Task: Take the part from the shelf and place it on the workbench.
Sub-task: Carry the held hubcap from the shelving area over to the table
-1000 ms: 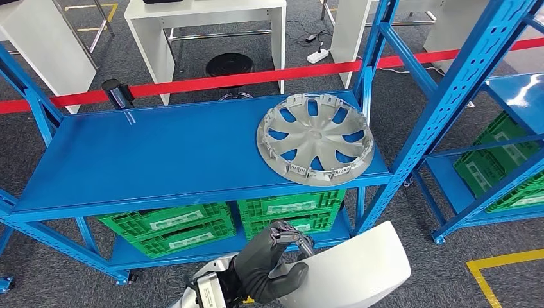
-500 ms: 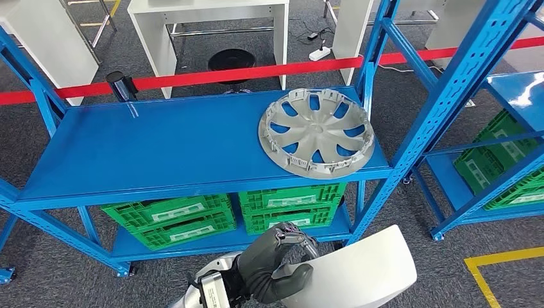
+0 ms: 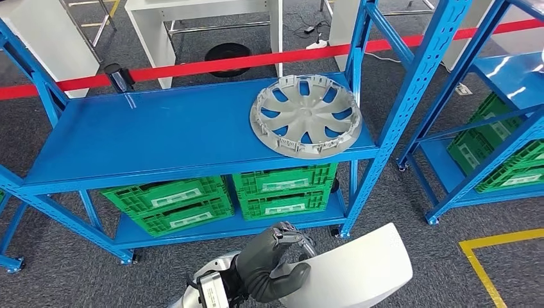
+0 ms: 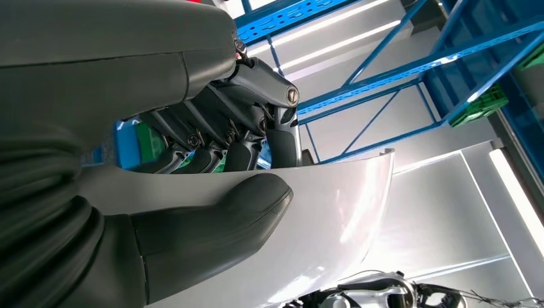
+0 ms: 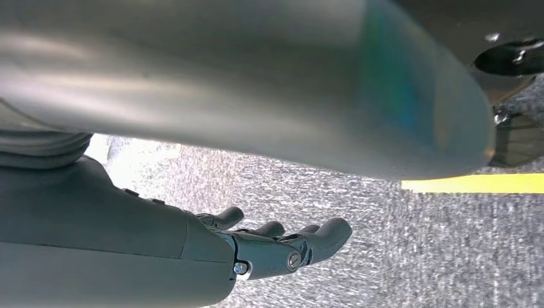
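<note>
White curved panel (image 3: pixel 349 273) gripped by left hand (image 3: pixel 272 269) — low in head view, in front of the blue shelf (image 3: pixel 160 141).
Thumb (image 4: pixel 212 234) pressed on one face, dark fingers (image 4: pixel 256 138) on the other. Right hand (image 5: pixel 282 247) empty over grey carpet (image 5: pixel 385 250), fingers spread and apart. Silver hubcap (image 3: pixel 305 116) flat on shelf's top board near its right post — green crates (image 3: pixel 224 199) on the board below.

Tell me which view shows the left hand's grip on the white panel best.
The left wrist view: the left hand is close, thumb pressed on the white panel, its fingers curled over the edge. The head view shows the same grip small and from above. The right wrist view shows a blurred pale surface, perhaps the panel.
</note>
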Action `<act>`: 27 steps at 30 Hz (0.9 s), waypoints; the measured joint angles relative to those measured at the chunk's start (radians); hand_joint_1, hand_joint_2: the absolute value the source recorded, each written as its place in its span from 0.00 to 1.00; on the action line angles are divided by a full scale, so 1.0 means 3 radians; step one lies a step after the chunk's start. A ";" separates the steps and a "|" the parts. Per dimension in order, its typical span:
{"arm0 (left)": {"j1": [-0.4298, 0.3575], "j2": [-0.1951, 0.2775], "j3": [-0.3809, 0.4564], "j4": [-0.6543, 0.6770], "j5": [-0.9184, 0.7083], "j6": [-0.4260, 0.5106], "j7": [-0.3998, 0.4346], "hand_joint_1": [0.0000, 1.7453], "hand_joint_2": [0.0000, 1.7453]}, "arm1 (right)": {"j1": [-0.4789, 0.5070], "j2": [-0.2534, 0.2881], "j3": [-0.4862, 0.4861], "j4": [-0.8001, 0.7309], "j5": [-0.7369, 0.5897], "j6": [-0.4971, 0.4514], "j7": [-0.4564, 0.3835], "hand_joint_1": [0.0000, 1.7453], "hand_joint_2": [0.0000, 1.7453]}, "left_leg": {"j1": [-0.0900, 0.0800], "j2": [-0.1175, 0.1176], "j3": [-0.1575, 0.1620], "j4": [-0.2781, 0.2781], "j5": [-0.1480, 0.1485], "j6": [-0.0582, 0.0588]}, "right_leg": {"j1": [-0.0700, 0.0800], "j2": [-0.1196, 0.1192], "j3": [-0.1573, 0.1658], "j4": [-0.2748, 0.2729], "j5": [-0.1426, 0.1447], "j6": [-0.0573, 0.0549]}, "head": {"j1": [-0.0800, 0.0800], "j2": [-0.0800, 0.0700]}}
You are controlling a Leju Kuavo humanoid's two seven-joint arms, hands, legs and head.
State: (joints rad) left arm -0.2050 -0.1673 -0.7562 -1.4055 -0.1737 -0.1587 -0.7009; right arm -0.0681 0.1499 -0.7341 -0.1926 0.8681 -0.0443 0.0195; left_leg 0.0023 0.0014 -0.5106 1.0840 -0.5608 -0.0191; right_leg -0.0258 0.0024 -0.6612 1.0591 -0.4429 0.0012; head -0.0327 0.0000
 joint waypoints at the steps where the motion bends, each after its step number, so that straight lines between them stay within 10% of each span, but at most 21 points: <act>1: -0.0010 -0.0001 -0.0001 0.0000 0.0002 0.0000 0.0000 1.00 1.00 | 0.0000 0.0000 -0.0005 0.0000 -0.0001 0.0000 -0.0003 0.00 0.00 | -0.0010 -0.0003 0.0083 -0.0142 -0.0013 0.0017 | 0.0000 0.0001 -0.0002 -0.0007 0.0026 0.0022 | -0.0002 0.0000; 5: -0.0025 -0.0007 -0.0006 0.0003 0.0017 0.0000 -0.0001 1.00 1.00 | -0.0001 0.0001 -0.0028 0.0000 -0.0006 0.0003 -0.0018 0.00 0.00 | -0.0023 0.0005 0.0044 -0.0232 0.0066 0.0118 | -0.0010 0.0002 -0.0012 -0.0026 0.0054 0.0110 | -0.0006 0.0000; 10: -0.0031 -0.0015 -0.0034 0.0022 0.0024 -0.0001 0.0000 1.00 1.00 | 0.0001 0.0000 -0.0044 0.0000 -0.0020 0.0008 -0.0020 0.00 0.00 | -0.0035 0.0026 -0.0159 -0.0239 0.0249 0.0199 | 0.0005 0.0002 -0.0228 0.0768 -0.0555 0.0142 | 0.0026 0.0000; 12: -0.0031 -0.0014 -0.0046 0.0032 0.0024 -0.0001 0.0000 1.00 1.00 | 0.0001 0.0000 -0.0054 0.0000 -0.0021 0.0008 -0.0020 0.00 0.00 | -0.0046 0.0030 -0.0253 -0.0217 0.0309 0.0197 | 0.0016 0.0002 -0.0115 0.0785 -0.0460 0.0132 | 0.0029 0.0000; 17: -0.0037 -0.0016 -0.0054 0.0031 0.0029 -0.0001 0.0000 1.00 1.00 | -0.0008 -0.0006 -0.0059 -0.0003 -0.0021 0.0008 -0.0021 0.00 0.00 | -0.0061 0.0033 -0.0397 -0.0140 0.0407 0.0136 | 0.0069 0.0003 0.0524 -0.0093 -0.0378 0.0034 | 0.0030 0.0000; 20: -0.0039 -0.0013 -0.0057 0.0030 0.0032 -0.0001 -0.0001 1.00 1.00 | -0.0002 -0.0001 -0.0061 -0.0002 -0.0022 0.0005 -0.0020 0.00 0.00 | -0.0055 0.0025 -0.0426 -0.0123 0.0422 0.0076 | 0.0055 -0.0006 0.0481 -0.0129 -0.0311 -0.0025 | 0.0036 0.0000; 24: -0.0039 -0.0002 -0.0057 0.0031 0.0033 -0.0001 -0.0001 1.00 1.00 | -0.0005 0.0003 -0.0063 -0.0001 -0.0023 -0.0002 -0.0025 0.00 0.00 | -0.0014 0.0007 -0.0614 0.0466 -0.0091 -0.0016 | 0.0029 -0.0015 0.0326 -0.0139 -0.0167 -0.0061 | 0.0009 0.0000; 27: -0.0037 0.0007 -0.0057 0.0031 0.0033 -0.0001 0.0000 1.00 1.00 | 0.0000 0.0003 -0.0072 -0.0001 -0.0025 -0.0001 -0.0026 0.00 0.00 | 0.0021 0.0008 -0.0545 0.0686 -0.0107 -0.0051 | 0.0015 -0.0022 0.0186 -0.0132 -0.0064 -0.0032 | 0.0003 0.0000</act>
State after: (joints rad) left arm -0.2162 -0.1651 -0.7733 -1.3960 -0.1637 -0.1591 -0.7009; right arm -0.0681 0.1507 -0.7557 -0.1930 0.8605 -0.0446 0.0117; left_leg 0.0087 0.0037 -0.6742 1.2898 -0.5930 -0.0342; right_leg -0.0213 -0.0042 -0.6055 1.0196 -0.4622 -0.0085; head -0.0317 0.0000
